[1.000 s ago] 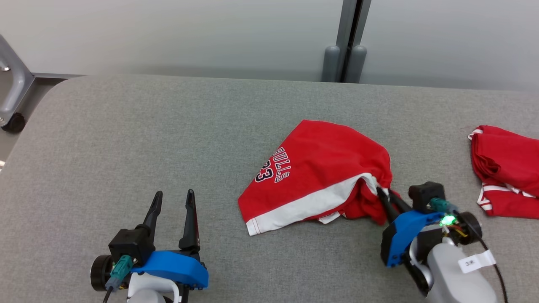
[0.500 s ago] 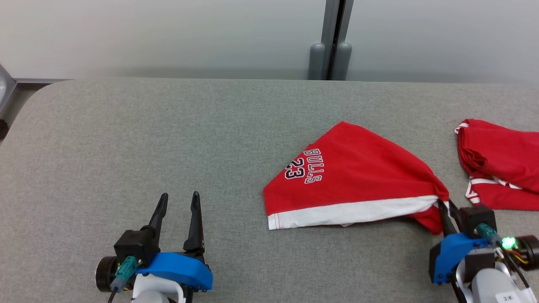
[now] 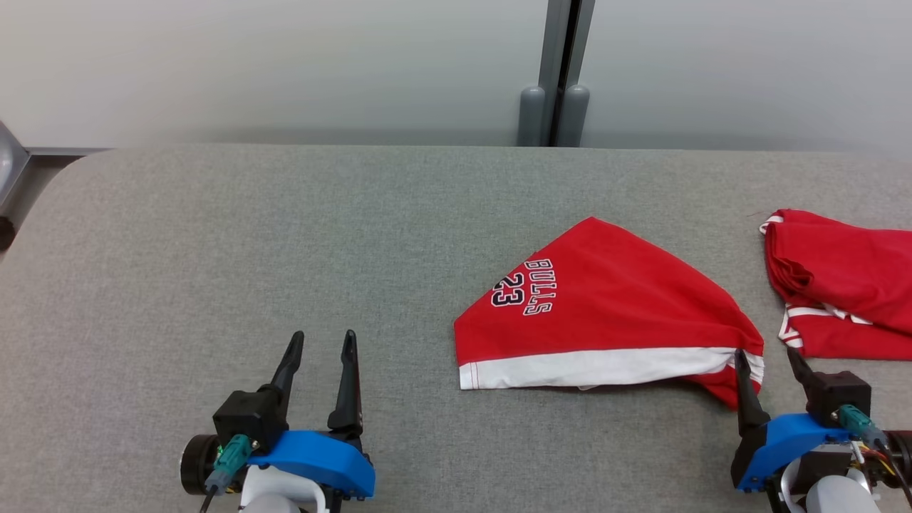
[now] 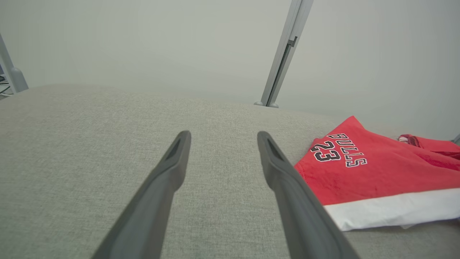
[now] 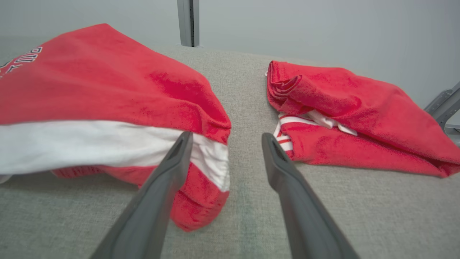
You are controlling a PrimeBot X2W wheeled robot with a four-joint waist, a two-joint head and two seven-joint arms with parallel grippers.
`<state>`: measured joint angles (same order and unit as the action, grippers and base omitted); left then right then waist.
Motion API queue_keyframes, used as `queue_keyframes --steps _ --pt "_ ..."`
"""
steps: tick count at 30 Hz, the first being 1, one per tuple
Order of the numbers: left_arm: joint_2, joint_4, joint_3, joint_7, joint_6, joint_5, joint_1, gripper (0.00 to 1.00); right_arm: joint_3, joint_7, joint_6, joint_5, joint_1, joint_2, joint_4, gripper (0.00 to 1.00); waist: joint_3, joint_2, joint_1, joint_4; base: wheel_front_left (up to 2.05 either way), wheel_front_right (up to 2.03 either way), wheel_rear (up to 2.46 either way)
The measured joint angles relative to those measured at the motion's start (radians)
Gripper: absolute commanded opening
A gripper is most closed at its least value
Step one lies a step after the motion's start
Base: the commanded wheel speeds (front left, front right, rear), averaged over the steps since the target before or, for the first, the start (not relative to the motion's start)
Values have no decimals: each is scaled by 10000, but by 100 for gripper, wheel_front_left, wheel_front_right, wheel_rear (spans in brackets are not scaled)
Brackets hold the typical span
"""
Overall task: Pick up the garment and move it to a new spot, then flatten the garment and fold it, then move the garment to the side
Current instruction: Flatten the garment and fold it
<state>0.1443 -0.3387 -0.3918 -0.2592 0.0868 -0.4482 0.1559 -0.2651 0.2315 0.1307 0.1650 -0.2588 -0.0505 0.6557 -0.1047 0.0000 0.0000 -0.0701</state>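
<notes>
The garment (image 3: 613,313) is a red pair of shorts with a white band and a "BULLS 23" print, lying spread on the grey padded table (image 3: 285,228), right of centre. My right gripper (image 3: 766,354) stands open at its right corner; in the right wrist view the corner (image 5: 212,151) droops against the left finger (image 5: 161,187), with nothing clamped between the fingers. My left gripper (image 3: 323,335) is open and empty near the front edge, well left of the garment (image 4: 377,176).
A second red garment (image 3: 848,285) with white stripes lies crumpled at the table's right edge, just right of my right gripper and seen close by (image 5: 341,104) from the right wrist. A grey post (image 3: 554,71) stands against the wall behind the table.
My right gripper pulled the garment's corner rightward, stretching it flatter, then opened and let it go. The head camera shifted too. The left gripper stayed open.
</notes>
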Motion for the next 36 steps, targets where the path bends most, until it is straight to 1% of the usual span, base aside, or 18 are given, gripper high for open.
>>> queue_keyframes --steps 5,10,11,12,13,21,26,27,30,32,36 --pt "-128 -113 -173 23 -174 -88 -5 100 123 153 0 -543 108 2 -627 100 185 0 0 130 0 0 0" --pt "-270 -330 -623 226 -458 -98 2 100 337 209 0 -1060 387 0 -1526 100 290 0 0 335 0 0 0" --pt "-337 -541 -863 416 -594 -84 13 100 483 207 0 -1254 467 10 -1900 100 306 0 0 442 0 0 0" --pt "-378 -667 -1001 516 -642 -77 55 100 537 203 0 -1350 510 6 -2098 100 305 0 0 503 0 0 0" --pt "-378 -667 -1001 516 -642 -77 55 100 537 203 0 -1350 510 6 -2098 100 305 0 0 503 0 0 0" --pt "-633 -2000 -1735 1310 -1049 -6 725 100 1085 -199 0 -1712 805 6 -3396 100 82 0 0 1019 0 0 0" --pt "-800 -3233 -1824 1413 -1057 -146 1422 100 1317 -368 0 -1848 883 10 -3998 100 -244 0 1 1379 0 0 0" --pt "-800 -3233 -1824 1413 -1057 -146 1422 100 1317 -368 0 -1848 883 10 -3998 100 -244 0 1 1379 0 0 0" --pt "-861 -3818 -1835 1436 -1034 -303 1709 100 1360 -416 0 -1854 927 8 -4155 100 -371 0 1 1527 0 0 0" --pt "-871 -4219 -1895 1522 -918 -339 1902 100 1423 -445 0 -1856 955 10 -4199 100 -434 0 1 1629 0 0 0" --pt "-901 -4736 -2004 1515 -861 -514 2325 100 1536 -449 0 -1881 951 8 -4232 100 -527 0 2 1821 0 0 0"
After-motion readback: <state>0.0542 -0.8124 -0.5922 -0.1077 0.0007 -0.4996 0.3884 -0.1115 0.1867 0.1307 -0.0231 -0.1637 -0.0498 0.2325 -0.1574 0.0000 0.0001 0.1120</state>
